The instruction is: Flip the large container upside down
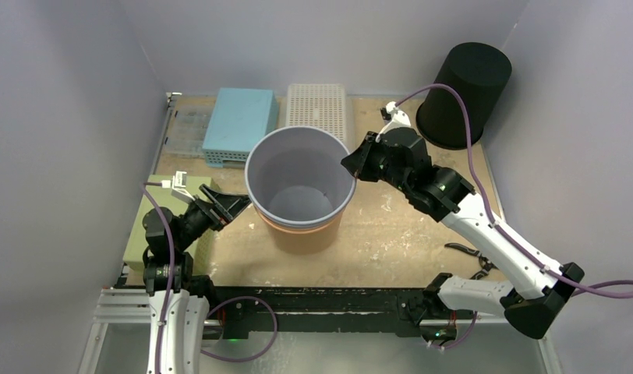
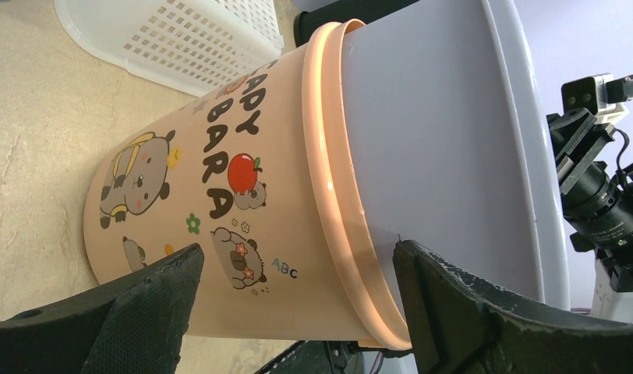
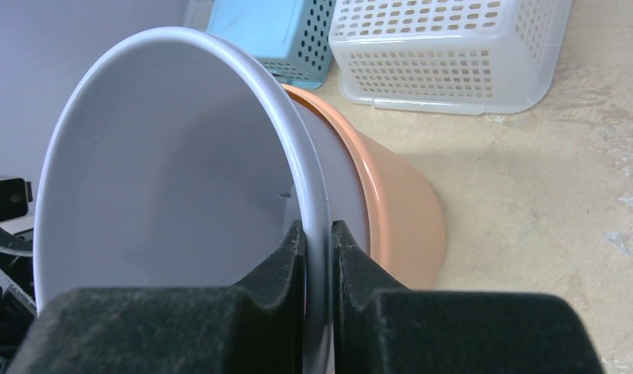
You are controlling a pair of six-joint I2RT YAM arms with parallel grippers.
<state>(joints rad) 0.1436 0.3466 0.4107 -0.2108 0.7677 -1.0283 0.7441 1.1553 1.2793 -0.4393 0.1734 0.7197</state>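
The large container [image 1: 252,167] is a pale lavender bucket standing upright, nested inside a peach bucket [image 1: 305,238] with cartoon stickers at the table's middle. My right gripper [image 1: 354,167] is shut on the lavender rim at its right side; in the right wrist view its fingers [image 3: 294,249] pinch the rim [image 3: 317,195] from inside and outside. My left gripper [image 1: 235,204] is open just left of the two buckets. In the left wrist view its fingers [image 2: 153,292] stand wide apart on either side of the peach bucket's rim [image 2: 329,195], with the lavender wall [image 2: 430,140] above it.
A blue basket [image 1: 239,121] and a white perforated basket [image 1: 317,109] lie upside down at the back. A black bin [image 1: 465,93] stands upside down at the back right. An olive box [image 1: 142,234] lies by the left arm.
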